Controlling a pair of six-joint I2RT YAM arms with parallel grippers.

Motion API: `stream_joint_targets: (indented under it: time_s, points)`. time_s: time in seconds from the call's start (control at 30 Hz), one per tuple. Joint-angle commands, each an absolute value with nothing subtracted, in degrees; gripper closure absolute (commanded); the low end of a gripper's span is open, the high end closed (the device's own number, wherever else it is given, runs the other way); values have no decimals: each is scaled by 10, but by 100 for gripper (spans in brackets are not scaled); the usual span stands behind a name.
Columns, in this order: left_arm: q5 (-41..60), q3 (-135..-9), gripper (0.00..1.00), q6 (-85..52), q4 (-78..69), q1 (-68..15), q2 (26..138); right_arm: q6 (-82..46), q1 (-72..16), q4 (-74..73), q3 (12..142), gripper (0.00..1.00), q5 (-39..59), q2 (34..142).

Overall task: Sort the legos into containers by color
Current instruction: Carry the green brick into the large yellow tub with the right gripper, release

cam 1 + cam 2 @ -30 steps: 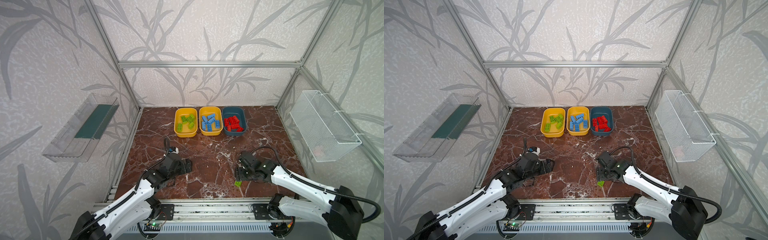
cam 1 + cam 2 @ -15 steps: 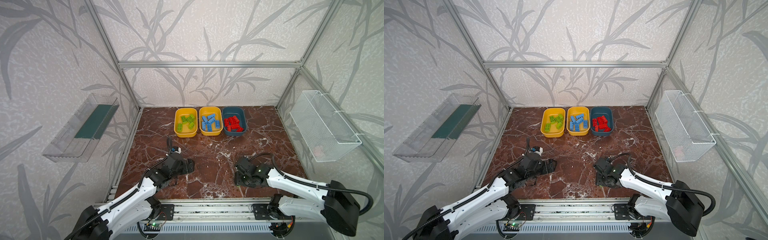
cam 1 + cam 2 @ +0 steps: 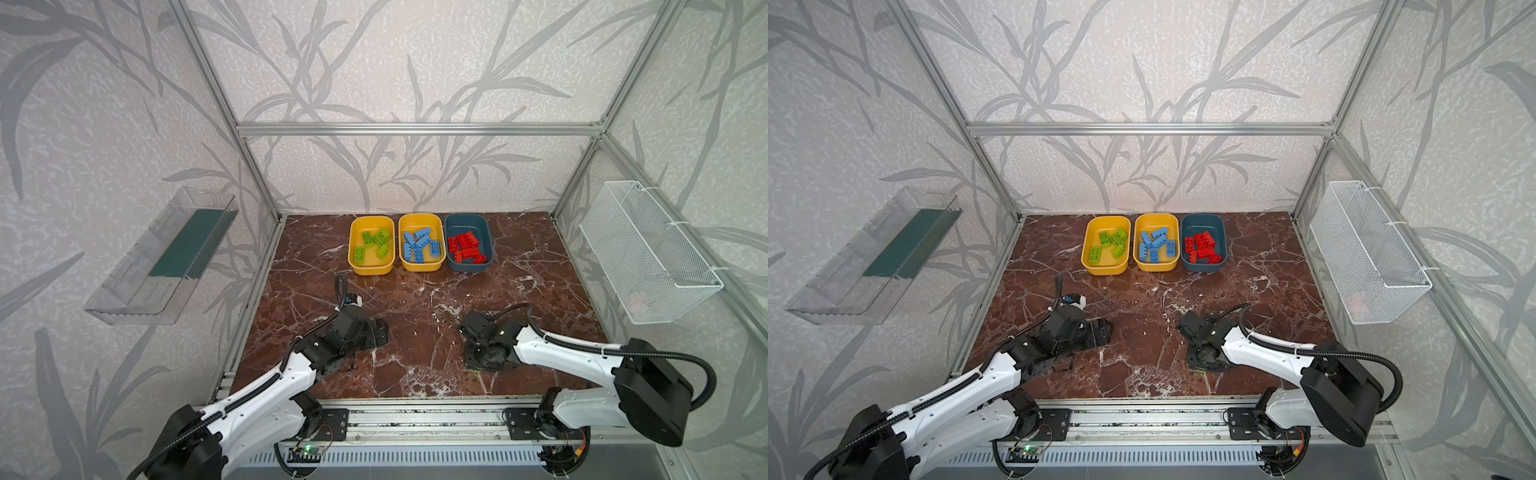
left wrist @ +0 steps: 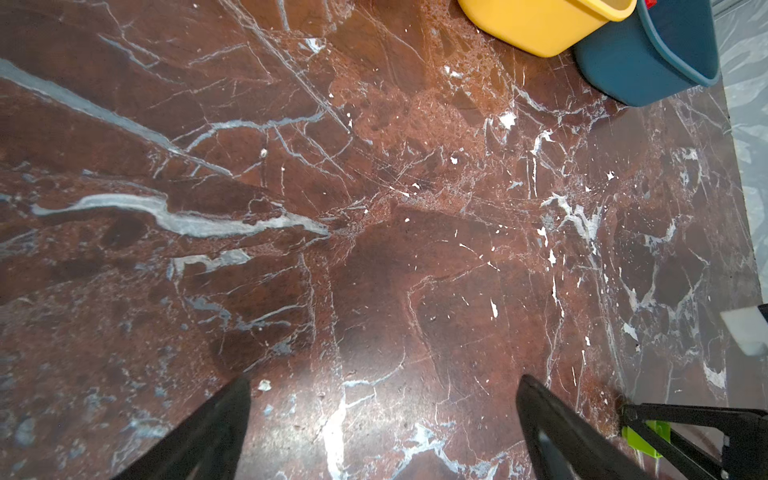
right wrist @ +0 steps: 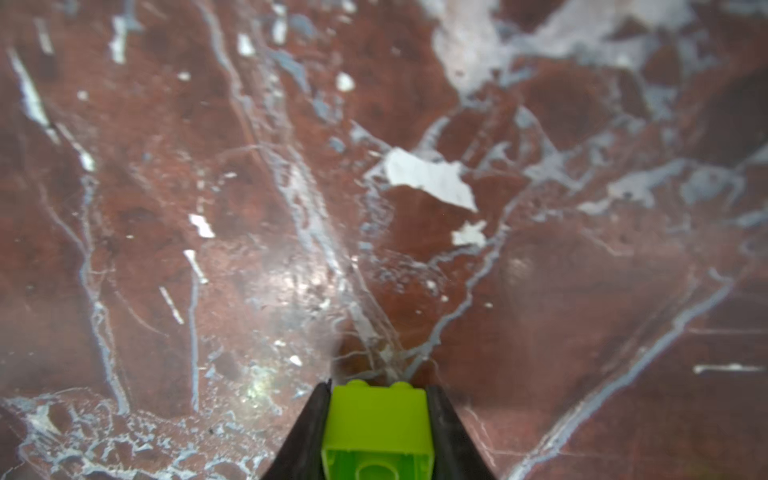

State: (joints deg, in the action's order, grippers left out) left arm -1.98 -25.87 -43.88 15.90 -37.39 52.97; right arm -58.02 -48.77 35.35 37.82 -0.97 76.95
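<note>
Right pincer: (image 5: 378, 386) clenched on a lime green brick (image 5: 376, 428), one black finger pressed to each side, low over the counter (image 3: 415, 316); well apart from the dark blue tub (image 3: 469, 268), on the side toward the arm bases.
Held brick: hollow underside turned to the wrist camera, studs pointing away from it. In both top views the arm hides nearly all of it, and whether it touches the counter cannot be told.
Left pincer: (image 4: 384, 379) released, fingers spread wide over bare marble and grasping nothing; also well apart from the dark blue tub.
Dark blue tub: at the back of the counter, holding the red bricks (image 3: 465, 247).
Middle yellow tub: (image 3: 420, 267) just beside the dark blue tub, holding the blue bricks (image 3: 420, 247).
Outer yellow tub: (image 3: 371, 270) on the far side of the middle one from the dark blue tub, holding the green bricks (image 3: 374, 245).
</note>
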Motion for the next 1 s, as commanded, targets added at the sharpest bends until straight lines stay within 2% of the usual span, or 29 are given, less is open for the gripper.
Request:
stream_joint_targets:
  time_s: [0.0, 0.27, 0.43, 0.73, 0.97]
  points:
    - [-45, -255, 1, -433, 173, -374, 517, -566, -493, 374, 414, 72, -9, 780]
    - [-67, -254, 1, -437, 199, -375, 501, -470, -484, 323, 559, 73, -12, 851]
    - [-96, -248, 1, -449, 217, -374, 481, -390, -452, 249, 703, 73, 45, 951]
    - [-195, -276, 1, -455, 292, -368, 443, -275, -427, 277, 1093, 73, 98, 1227]
    - [-233, -289, 1, -479, 308, -359, 450, -217, -411, 425, 1474, 69, 114, 1471]
